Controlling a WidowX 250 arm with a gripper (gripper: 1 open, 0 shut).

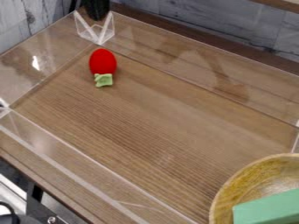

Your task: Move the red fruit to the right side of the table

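End effector barely shows, grip state unclear; matte red fruit, green cap, lies on table.

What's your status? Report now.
Gripper at top edge, jaws unreadable. Red fruit lies far left on table, untouched. Path rightward clear.

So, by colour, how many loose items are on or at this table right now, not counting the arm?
Red: 1, the matte red fruit with pale green cap
Green: 1, the flat green block
Yellowish: 1, the round wooden bowl holding that block
Total: 3
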